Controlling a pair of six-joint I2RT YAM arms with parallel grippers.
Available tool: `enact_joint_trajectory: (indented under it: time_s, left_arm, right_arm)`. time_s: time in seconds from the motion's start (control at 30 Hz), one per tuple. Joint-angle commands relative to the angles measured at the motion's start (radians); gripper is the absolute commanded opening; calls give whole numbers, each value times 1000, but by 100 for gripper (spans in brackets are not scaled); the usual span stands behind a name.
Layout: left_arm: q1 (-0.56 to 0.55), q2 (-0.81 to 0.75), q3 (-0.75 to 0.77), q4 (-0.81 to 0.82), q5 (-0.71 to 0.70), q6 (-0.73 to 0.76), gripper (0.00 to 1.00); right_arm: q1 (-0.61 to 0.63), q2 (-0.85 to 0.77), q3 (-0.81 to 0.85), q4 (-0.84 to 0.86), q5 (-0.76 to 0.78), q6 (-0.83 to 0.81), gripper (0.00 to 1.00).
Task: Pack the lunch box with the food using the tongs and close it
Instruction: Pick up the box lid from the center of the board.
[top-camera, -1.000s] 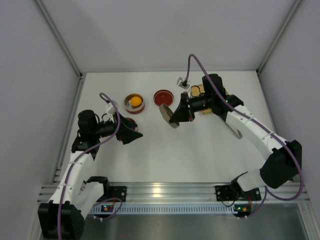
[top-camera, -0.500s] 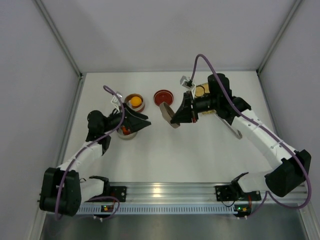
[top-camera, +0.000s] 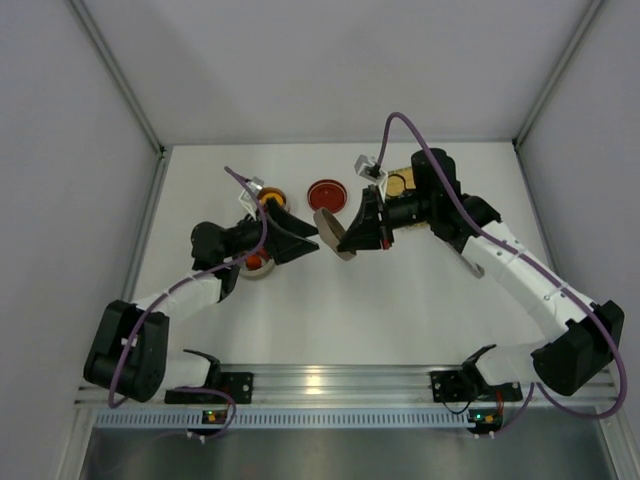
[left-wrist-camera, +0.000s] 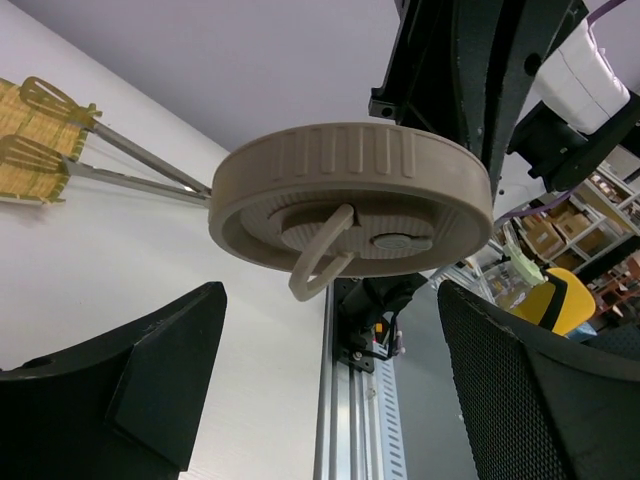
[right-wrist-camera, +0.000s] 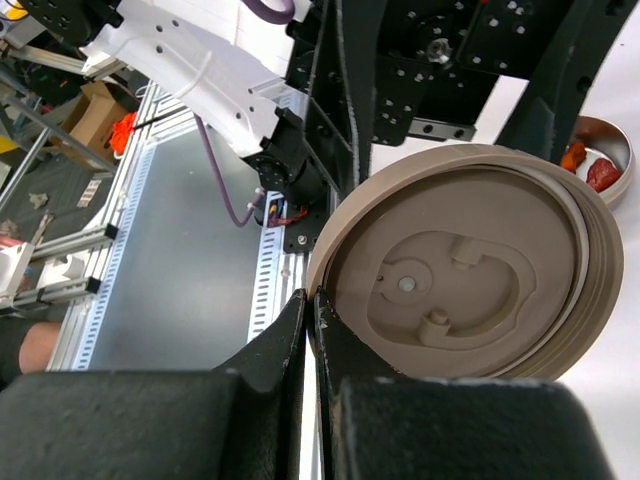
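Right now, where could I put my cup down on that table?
The broad bare stretch of table between lid and rail is free. Further back is crowded: tins, mat, left end effector and right end effector cluster there.

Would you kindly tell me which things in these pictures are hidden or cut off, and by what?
- Tongs: joined end behind the lid in the left wrist view; mostly under the right arm in the top view.
- Mat: cut by the left wrist view's left edge.
- Orange ball: partly covered by the left arm, top view.
- Red-brown lumps: mostly under the left arm, top view.
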Motion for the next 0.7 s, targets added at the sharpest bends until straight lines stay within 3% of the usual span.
enact_joint_trajectory:
  time_s: [0.0, 0.17, 0.37, 0.67]
  left_arm:
    - [-9, 18, 43, 79, -4, 62, 91]
    - [-36, 35, 60, 53, -11, 85, 90]
    - [-38, 46, 73, 131, -24, -1, 86]
    - [-53, 8, 52, 125, -13, -36, 61]
  right_arm:
    - [28, -42, 53, 30, -19, -17, 0]
    - [33, -45, 53, 36, -25, -7, 0]
    - [38, -43, 60, 35, -18, -7, 0]
    - [36, -42, 63, 63, -1, 18, 0]
